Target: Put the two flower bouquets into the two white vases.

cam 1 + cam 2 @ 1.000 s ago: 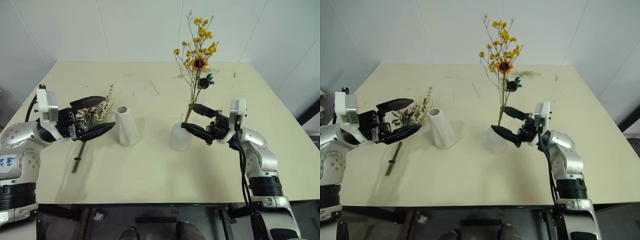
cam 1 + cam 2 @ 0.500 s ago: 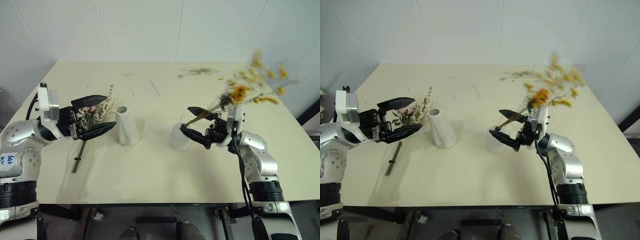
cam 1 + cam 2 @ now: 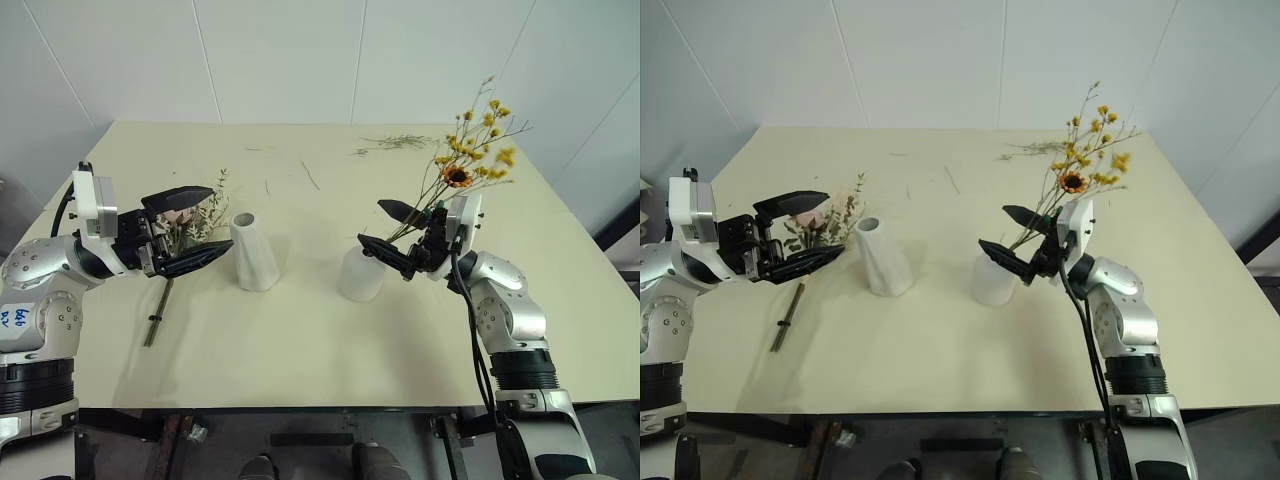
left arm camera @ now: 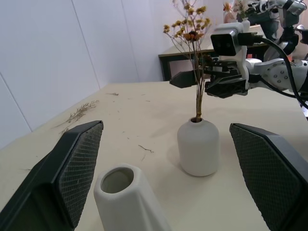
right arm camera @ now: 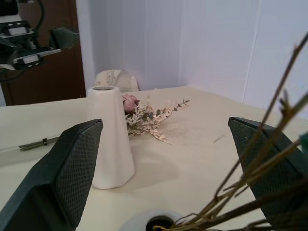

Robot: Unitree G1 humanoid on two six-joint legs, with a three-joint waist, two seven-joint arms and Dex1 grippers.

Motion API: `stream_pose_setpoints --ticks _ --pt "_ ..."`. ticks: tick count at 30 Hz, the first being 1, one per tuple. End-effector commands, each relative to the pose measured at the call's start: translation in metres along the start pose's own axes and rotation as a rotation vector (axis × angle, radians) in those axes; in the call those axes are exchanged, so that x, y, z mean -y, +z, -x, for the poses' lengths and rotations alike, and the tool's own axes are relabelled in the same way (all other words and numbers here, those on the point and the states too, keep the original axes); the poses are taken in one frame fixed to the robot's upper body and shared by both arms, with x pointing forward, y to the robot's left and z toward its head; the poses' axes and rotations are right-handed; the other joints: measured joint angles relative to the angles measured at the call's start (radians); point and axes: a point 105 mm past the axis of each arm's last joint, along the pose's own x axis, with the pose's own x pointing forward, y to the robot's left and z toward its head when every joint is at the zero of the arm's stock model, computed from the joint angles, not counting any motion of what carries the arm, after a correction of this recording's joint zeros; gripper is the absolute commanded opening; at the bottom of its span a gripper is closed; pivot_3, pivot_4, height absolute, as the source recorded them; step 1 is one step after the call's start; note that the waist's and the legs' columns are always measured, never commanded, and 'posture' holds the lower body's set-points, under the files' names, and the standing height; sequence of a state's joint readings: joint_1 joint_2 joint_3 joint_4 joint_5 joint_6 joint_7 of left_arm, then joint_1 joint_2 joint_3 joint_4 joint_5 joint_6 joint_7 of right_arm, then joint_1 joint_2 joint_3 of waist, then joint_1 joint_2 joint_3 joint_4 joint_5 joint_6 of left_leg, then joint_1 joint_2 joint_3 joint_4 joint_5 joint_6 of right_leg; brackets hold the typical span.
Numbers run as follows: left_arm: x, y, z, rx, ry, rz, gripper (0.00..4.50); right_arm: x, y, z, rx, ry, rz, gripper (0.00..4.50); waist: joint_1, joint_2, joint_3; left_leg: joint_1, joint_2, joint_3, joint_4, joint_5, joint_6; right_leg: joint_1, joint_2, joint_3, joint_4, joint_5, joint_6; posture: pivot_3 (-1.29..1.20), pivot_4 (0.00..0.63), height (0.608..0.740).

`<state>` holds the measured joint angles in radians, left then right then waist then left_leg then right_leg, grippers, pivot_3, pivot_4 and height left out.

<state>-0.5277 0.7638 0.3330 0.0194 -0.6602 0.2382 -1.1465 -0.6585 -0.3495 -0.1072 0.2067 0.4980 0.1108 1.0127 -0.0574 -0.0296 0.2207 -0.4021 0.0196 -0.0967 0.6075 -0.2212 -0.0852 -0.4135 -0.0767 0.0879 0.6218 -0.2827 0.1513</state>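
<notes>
The short rounded vase (image 3: pixel 360 274) holds the stem of the thin yellow bouquet (image 3: pixel 462 160), which leans to the right. My right gripper (image 3: pixel 371 223) is open, one finger on each side of the stem just above the vase mouth. The tall tapered vase (image 3: pixel 254 252) stands empty to the left of the short one. The bushy pink-cream bouquet (image 5: pixel 144 115) lies flat on the table left of the tall vase. My left gripper (image 3: pixel 221 220) hovers open above its blossoms, gripping nothing.
Loose dried twig scraps (image 3: pixel 395 142) lie near the far edge of the cream table (image 3: pixel 300 340), with thin bits (image 3: pixel 310 176) nearer the middle. A white wall stands behind the table.
The yellow bouquet stood upright in the short vase, then swung over and now leans to the right. The right gripper turned slightly beside its stem. The left gripper stayed put.
</notes>
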Motion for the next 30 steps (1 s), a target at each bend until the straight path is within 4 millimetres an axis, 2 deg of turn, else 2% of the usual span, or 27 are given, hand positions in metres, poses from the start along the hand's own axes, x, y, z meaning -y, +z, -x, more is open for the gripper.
stream_pose_setpoints --ticks 1,9,11,15,19,25,30 --pt "-0.001 0.005 0.0 0.008 0.007 -0.036 4.5 0.007 0.015 -0.002 0.041 -0.03 -0.019 3.5 0.0 0.0 0.0 0.0 0.0 0.0 0.0 0.0 0.0 0.0 0.0 0.0 0.0 0.0 0.0 0.0 0.15 0.74" --pt "-0.001 0.004 0.0 0.011 0.008 -0.036 4.5 -0.002 0.014 -0.005 0.026 0.01 -0.061 0.61 0.0 0.0 0.0 0.0 0.0 0.0 0.0 0.0 0.0 0.0 0.0 0.0 0.0 0.0 0.0 0.0 0.15 0.74" --pt "-0.001 0.004 0.0 0.011 0.008 -0.036 4.5 -0.005 0.016 -0.006 0.026 0.033 -0.055 0.02 0.0 0.0 0.0 0.0 0.0 0.0 0.0 0.0 0.0 0.0 0.0 0.0 0.0 0.0 0.0 0.0 0.15 0.74" --pt "-0.001 0.004 0.0 0.012 0.01 -0.037 4.5 -0.007 0.018 -0.009 0.01 0.05 -0.013 0.02 0.0 0.0 0.0 0.0 0.0 0.0 0.0 0.0 0.0 0.0 0.0 0.0 0.0 0.0 0.0 0.0 0.15 0.74" --pt "-0.001 0.003 -0.001 0.014 0.01 -0.033 4.5 -0.007 0.023 -0.02 -0.028 0.094 0.057 0.02 -0.002 0.0 0.0 0.0 0.0 0.0 0.0 0.0 0.0 0.0 0.0 0.0 0.0 0.0 0.0 0.0 0.15 0.74" --pt "-0.001 0.002 -0.002 0.017 0.01 -0.031 4.5 -0.002 0.025 -0.037 -0.12 0.147 0.071 0.02 0.0 0.0 0.0 0.0 0.0 0.0 0.0 0.0 0.0 0.0 0.0 0.0 0.0 0.0 0.0 0.0 0.15 0.74" --pt "-0.002 0.002 -0.002 0.02 0.012 -0.033 4.5 -0.004 0.009 -0.038 -0.266 0.203 0.043 0.02 0.001 0.0 0.0 0.0 0.0 0.0 -0.002 0.0 0.0 -0.001 0.0 0.0 -0.001 0.0 0.0 0.0 0.15 0.74"
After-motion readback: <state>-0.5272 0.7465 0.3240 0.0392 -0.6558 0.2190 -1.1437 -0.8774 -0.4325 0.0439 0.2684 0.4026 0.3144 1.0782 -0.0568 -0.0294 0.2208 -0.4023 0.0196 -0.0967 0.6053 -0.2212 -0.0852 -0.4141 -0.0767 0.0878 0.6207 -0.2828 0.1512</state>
